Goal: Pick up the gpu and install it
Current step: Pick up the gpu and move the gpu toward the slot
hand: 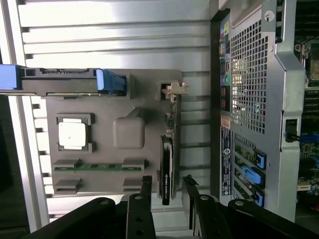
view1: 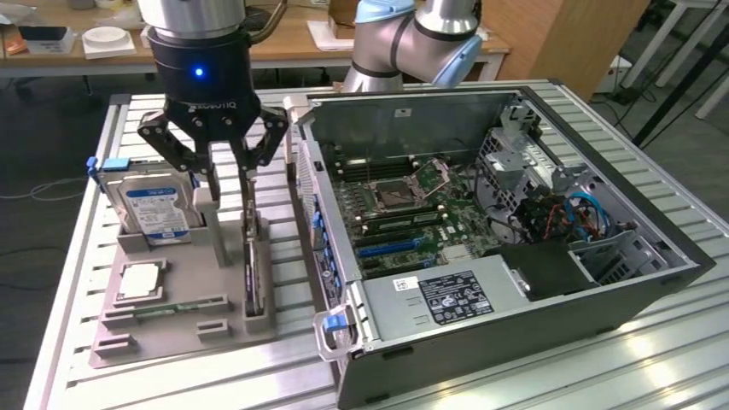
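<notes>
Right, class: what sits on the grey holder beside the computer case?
A hard drive, processor chip, memory stick and the gpu on edge; the gripper hides part of the gpu.

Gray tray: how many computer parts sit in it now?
4: the hard drive standing upright, the processor chip lying flat, the green memory stick beside it, and the gpu on edge below the end effector.

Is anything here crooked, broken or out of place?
Nothing stands out. The gpu stands on edge in the gray holder, the hard drive likewise, and the computer case sits open.
</notes>
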Robot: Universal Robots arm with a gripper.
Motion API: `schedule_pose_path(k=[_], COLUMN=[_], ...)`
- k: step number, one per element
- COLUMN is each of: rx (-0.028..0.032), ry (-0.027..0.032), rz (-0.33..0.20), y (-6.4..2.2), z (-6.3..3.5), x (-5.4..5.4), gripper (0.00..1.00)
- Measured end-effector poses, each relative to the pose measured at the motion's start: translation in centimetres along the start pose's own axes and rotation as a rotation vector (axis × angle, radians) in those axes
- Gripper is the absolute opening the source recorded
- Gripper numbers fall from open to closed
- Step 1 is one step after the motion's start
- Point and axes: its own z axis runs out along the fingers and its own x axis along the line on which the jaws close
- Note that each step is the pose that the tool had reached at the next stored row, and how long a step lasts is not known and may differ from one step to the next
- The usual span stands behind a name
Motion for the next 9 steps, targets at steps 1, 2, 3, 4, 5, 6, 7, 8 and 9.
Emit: schedule_pose_path(k=[1, 2, 3, 4, 5, 6, 7, 8, 9], rx=[0.0000, 0.0001, 0.0001, 0.0001, 0.0000, 0.0000, 0.0000, 0.0000, 0.0000], ry=[0.0001, 0.0002, 0.0001, 0.0001, 0.0001, 0.0001, 0.0000, 0.0000, 0.0000], rz=[0.000, 0.000, 0.000, 0.000, 0.000, 0.000, 0.000, 0.000, 0.000], y=[0.01, 0.03, 0.04, 0.06, 0.07, 0.09, 0.10, 0.12, 0.13], z=[0.18, 0.35, 0.53, 0.70, 0.91, 1.09, 1.26, 1.44, 1.62], x=[0.0, 0.0, 0.0, 0.0, 0.0, 0.0, 0.0, 0.0, 0.0], gripper=[0.38, 0.38, 0.38, 0.38, 0.38, 0.39, 0.39, 0.45, 0.45])
